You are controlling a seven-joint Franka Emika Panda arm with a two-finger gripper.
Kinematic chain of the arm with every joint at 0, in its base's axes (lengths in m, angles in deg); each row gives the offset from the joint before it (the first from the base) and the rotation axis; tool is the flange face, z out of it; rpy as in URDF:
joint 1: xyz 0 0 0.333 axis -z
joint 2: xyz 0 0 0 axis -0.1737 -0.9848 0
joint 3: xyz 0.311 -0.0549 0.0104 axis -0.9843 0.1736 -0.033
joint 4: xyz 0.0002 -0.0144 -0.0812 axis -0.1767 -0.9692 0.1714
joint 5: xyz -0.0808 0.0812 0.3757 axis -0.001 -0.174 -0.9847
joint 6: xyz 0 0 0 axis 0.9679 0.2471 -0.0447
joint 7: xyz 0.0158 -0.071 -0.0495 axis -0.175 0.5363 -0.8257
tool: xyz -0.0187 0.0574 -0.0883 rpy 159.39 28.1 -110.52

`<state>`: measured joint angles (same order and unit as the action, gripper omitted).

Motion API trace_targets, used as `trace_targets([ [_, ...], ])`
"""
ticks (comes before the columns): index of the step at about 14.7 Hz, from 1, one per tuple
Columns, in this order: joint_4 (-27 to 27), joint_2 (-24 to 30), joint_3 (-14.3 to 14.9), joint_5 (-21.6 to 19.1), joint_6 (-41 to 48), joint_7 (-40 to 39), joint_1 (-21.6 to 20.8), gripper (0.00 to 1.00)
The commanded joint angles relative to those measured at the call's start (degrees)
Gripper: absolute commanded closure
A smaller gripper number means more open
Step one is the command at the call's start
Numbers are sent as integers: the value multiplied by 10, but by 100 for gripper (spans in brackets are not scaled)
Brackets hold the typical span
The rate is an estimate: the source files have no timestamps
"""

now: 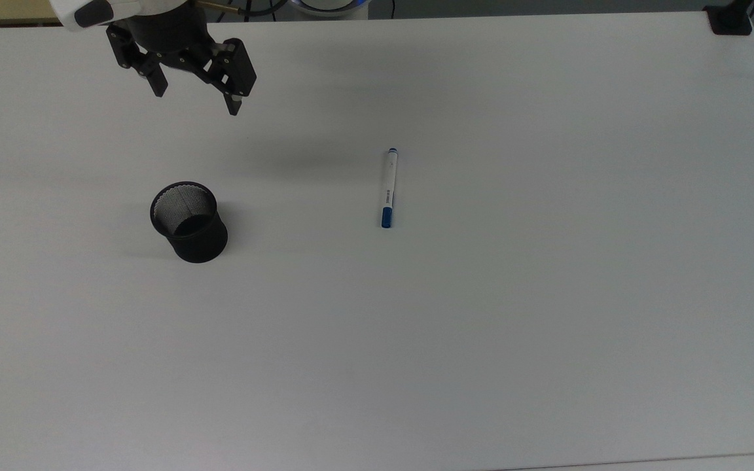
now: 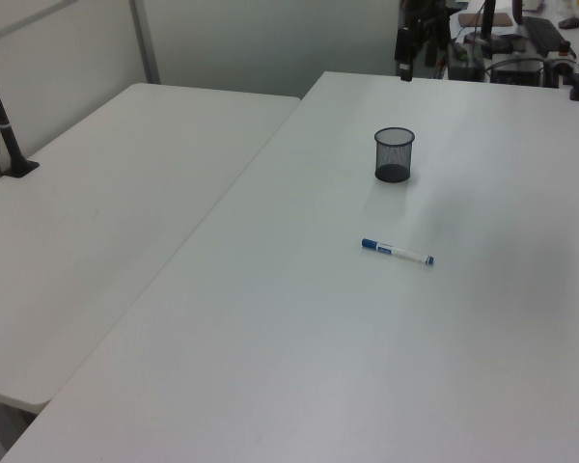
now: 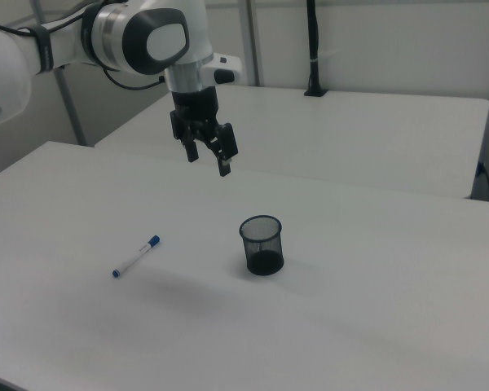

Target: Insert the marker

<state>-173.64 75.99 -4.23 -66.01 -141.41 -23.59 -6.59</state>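
The marker (image 1: pixel 388 188) lies flat on the white table (image 1: pixel 482 327), white barrel, blue cap toward the top view's bottom; it also lies in the left view (image 2: pixel 397 253) and right view (image 3: pixel 136 257). A black mesh cup (image 1: pixel 188 221) stands upright and empty to the top view's left of it, also seen as the cup (image 2: pixel 394 154) and the cup (image 3: pixel 262 244). My gripper (image 1: pixel 197 98) hangs open in the air above the table's far left part, well apart from both; in the right view the gripper (image 3: pixel 208 163) is above and behind the cup, holding nothing.
A second white table (image 2: pixel 96 212) adjoins on the left view's left. A black clamp post (image 1: pixel 729 19) sits at the top view's upper right corner. Another black post (image 3: pixel 313 49) stands on the far table in the right view.
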Motion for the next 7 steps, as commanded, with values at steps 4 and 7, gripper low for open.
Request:
trace_targets([
  [4, -22, 27, -1, 5, 16, 3, -4, 0],
  [7, -20, 26, 1, 1, 16, 17, 0, 0],
])
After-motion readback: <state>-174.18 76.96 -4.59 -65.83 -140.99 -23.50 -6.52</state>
